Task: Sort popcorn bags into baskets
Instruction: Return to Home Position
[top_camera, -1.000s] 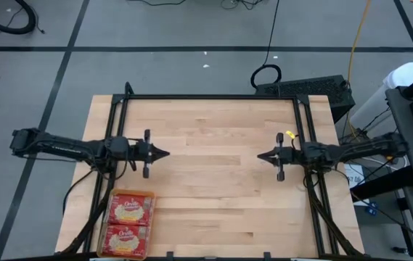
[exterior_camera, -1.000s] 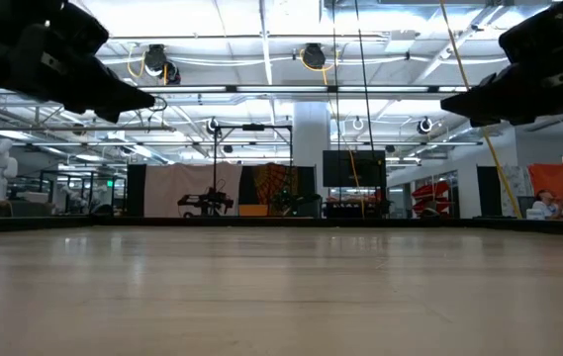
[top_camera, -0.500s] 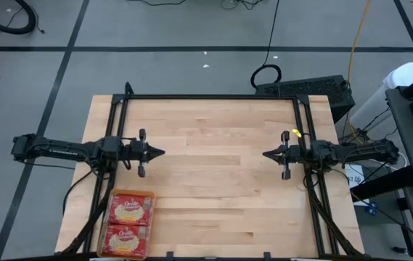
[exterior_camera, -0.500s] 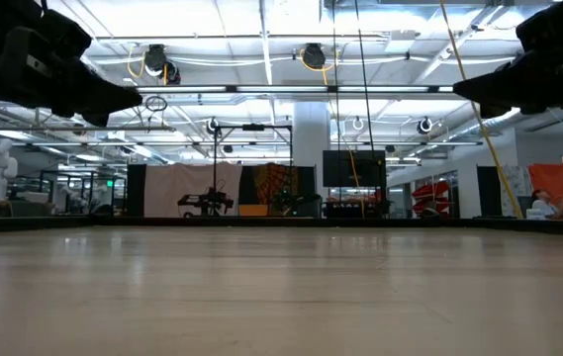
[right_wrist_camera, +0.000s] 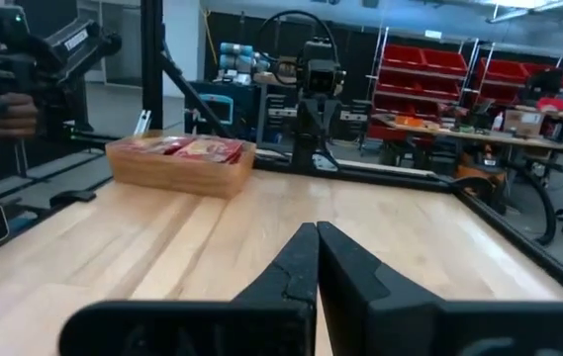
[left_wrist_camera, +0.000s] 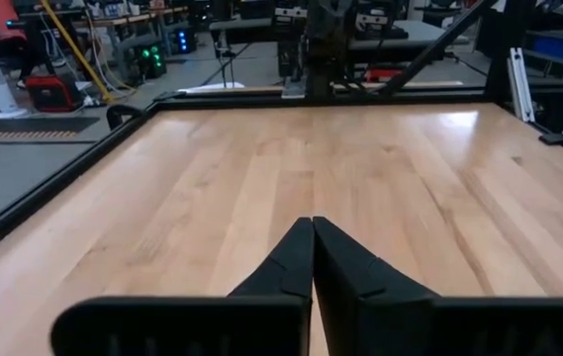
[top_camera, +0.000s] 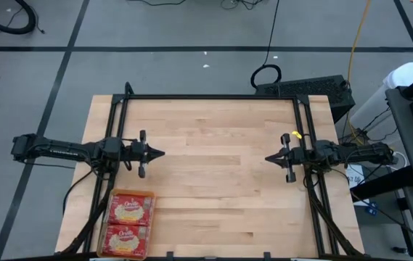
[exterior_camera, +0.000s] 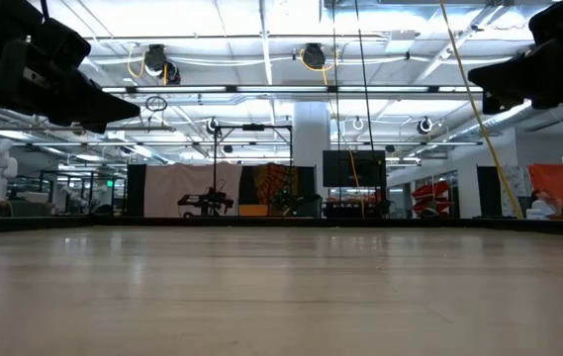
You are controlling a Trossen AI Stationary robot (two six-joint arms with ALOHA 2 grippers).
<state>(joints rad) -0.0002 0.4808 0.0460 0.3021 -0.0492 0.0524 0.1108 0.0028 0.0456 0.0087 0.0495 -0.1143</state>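
An orange basket stands at the table's near left corner; the right wrist view also shows the basket. Two red popcorn bags lie flat in it, one behind the other, and the bags' tops show above its wall. My left gripper hangs shut above the bare wood at middle left, pointing level toward the right, its tips together. My right gripper hangs shut at middle right, pointing left, its tips together. Neither touches anything.
A black frame runs along the table's far, left and right edges. Bare wood lies between the two grippers. In the low view both grippers, left and right, hang well above the tabletop.
Both arms have drawn back a little. My left gripper has gone toward the table's left edge and sunk slightly; my right gripper has gone toward the right edge. Both have stayed shut. The basket and bags have not moved.
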